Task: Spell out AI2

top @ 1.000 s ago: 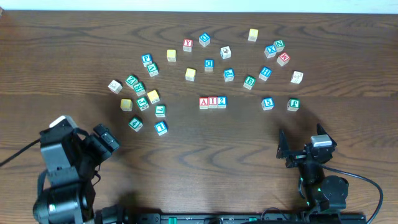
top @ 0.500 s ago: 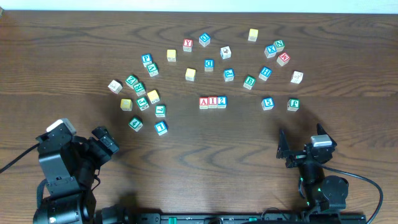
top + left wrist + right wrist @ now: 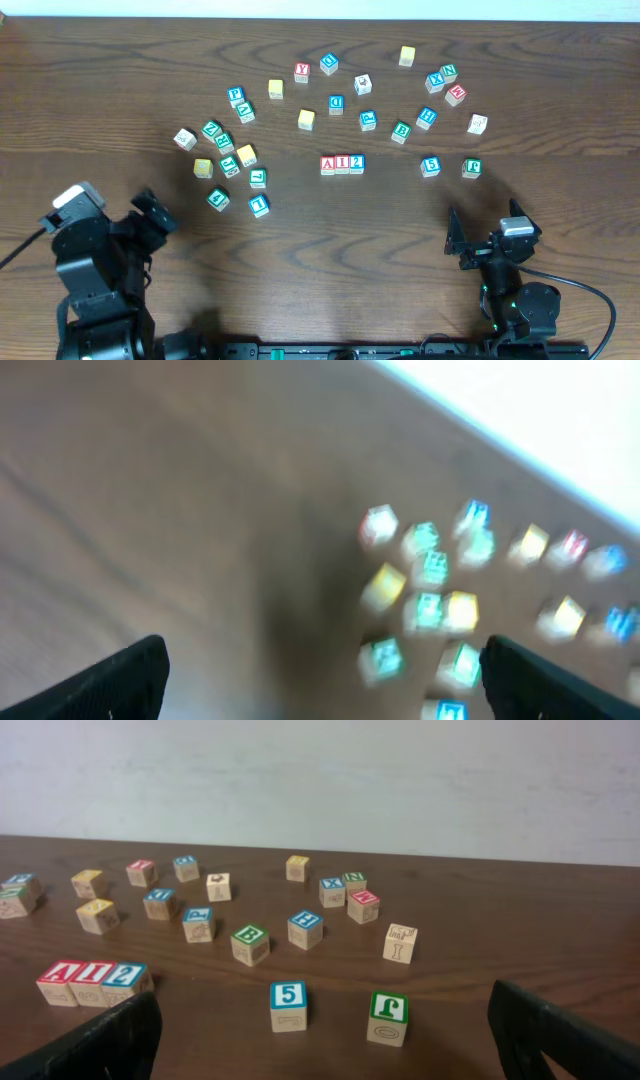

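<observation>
The red A cube (image 3: pixel 328 164), the red I cube (image 3: pixel 342 164) and the blue 2 cube (image 3: pixel 356 163) stand touching in a row at the table's middle, reading A I 2. They also show at the lower left of the right wrist view: A (image 3: pixel 59 981), I (image 3: pixel 91 982), 2 (image 3: pixel 124 982). My left gripper (image 3: pixel 152 215) is open and empty at the near left, far from the row. Its view is blurred. My right gripper (image 3: pixel 484 233) is open and empty at the near right, in front of the blue 5 cube (image 3: pixel 288 1004).
Several loose letter cubes lie in an arc round the row. A yellow cube (image 3: pixel 259 205) and a green cube (image 3: pixel 218 198) lie nearest my left gripper. The 5 cube (image 3: pixel 430 166) and a green cube (image 3: pixel 471 168) lie ahead of my right gripper. A red Y cube (image 3: pixel 301 72) sits far back.
My left arm has risen a little and moved slightly to the left. The right arm and the cubes have not moved.
</observation>
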`<state>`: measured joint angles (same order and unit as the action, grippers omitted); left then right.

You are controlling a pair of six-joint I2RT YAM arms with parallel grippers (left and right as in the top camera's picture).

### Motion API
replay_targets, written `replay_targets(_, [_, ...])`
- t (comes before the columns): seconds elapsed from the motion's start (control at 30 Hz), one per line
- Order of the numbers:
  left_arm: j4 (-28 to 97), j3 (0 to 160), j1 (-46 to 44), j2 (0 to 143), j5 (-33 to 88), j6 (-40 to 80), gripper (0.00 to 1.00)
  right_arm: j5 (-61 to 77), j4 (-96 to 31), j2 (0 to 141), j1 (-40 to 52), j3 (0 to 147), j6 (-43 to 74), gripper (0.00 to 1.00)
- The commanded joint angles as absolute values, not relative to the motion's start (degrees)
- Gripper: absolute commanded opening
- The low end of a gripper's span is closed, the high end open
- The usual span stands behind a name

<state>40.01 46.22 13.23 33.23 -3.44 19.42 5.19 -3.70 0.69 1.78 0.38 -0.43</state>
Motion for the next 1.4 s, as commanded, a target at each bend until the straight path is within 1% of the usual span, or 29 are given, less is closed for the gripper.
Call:
replay_targets(0.0, [34.7,41.8,12.1,29.7,-5.2,18.7,0.98,5.5,-3.9,0.3,1.7,0.3,0.4,0.99])
replay_targets(0.23, [18.3,27.9,9.2,19.7,-5.2,18.7,0.98,5.5,-3.9,0.3,1.7,0.3,0.4,0.99])
replay_targets(0.5, [-3.4,13.0,9.0,12.1,-5.2,21.3,0.98,5.5,-3.9,0.3,1.7,0.3,0.4,0.99])
replay_targets(0.63, [-10.0,6.9,9.0,8.3,-6.5,21.3,0.98,5.5,-3.9,0.3,1.7,0.3,0.4,0.99])
replay_targets(0.93, [-10.3,0.6,5.6,0.7,-15.4,20.8,0.98,5.5,-3.9,0.3,1.7,0.3,0.4,0.99])
replay_targets(1.13, [-4.7,0.2,5.0,0.1,-16.1,20.4,0.98,5.5,-3.9,0.3,1.7,0.3,0.4,0.99])
replay_targets(1.27, [2.5,0.2,5.0,0.1,-16.1,20.4,0.98,5.5,-3.9,0.3,1.7,0.3,0.4,0.99])
replay_targets(1.37, [2.8,0.2,5.0,0.1,-15.7,20.2,0.98,5.5,-3.9,0.3,1.7,0.3,0.4,0.99])
